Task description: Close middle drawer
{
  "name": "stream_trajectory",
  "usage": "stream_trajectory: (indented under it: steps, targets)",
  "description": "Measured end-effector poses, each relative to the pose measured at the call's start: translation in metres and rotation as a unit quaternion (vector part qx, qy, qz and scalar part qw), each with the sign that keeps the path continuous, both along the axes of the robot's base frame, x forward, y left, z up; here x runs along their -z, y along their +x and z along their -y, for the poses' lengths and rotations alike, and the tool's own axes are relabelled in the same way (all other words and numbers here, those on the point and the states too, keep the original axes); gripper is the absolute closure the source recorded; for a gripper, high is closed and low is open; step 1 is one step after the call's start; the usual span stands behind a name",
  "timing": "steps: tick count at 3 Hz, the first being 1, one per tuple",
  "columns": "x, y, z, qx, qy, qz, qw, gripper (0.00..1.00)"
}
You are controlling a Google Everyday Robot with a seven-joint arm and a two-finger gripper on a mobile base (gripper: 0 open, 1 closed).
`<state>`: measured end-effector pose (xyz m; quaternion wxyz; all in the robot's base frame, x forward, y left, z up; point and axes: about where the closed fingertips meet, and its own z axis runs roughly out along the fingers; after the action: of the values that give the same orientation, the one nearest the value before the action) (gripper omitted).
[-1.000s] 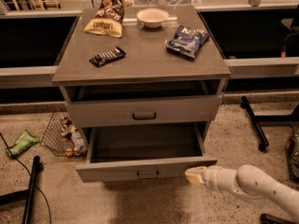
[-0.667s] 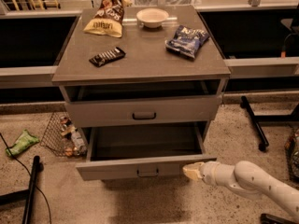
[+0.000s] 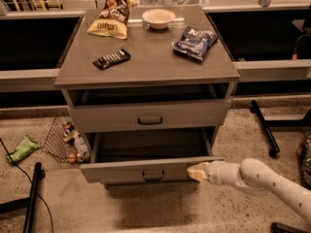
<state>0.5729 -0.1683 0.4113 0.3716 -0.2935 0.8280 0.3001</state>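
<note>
1. The middle drawer (image 3: 141, 169) of the grey cabinet (image 3: 146, 64) stands pulled well out, and its long box interior is open to view.
2. Its flat front panel carries a small dark loop handle (image 3: 153, 175) at the centre.
3. The gripper (image 3: 197, 171) sits at the right end of that front panel, its tan tip against the panel, with the white arm (image 3: 262, 178) reaching in from the lower right.
4. Whether the gripper is spread or pressed together cannot be told.
5. The top drawer (image 3: 148, 115) sits above, also slightly out.
6. On the cabinet top lie a chip bag (image 3: 109, 18), a white bowl (image 3: 159, 18), a blue snack bag (image 3: 195, 42) and a dark candy bar (image 3: 112, 59).
7. A wire basket (image 3: 65, 140) stands on the floor to the left.
</note>
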Motion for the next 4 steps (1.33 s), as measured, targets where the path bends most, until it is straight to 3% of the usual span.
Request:
stream_trajectory:
  steps: [1, 2, 3, 4]
  targets:
    - [0.000, -0.002, 0.001, 0.000, 0.000, 0.000, 1.0000, 0.34]
    - [-0.007, 0.018, -0.008, -0.033, -0.009, 0.006, 0.9994, 0.11]
    - [-0.007, 0.015, -0.008, -0.033, -0.009, 0.006, 0.9994, 0.00]
    - [-0.014, 0.039, -0.014, -0.067, -0.019, 0.012, 0.9975, 0.00]
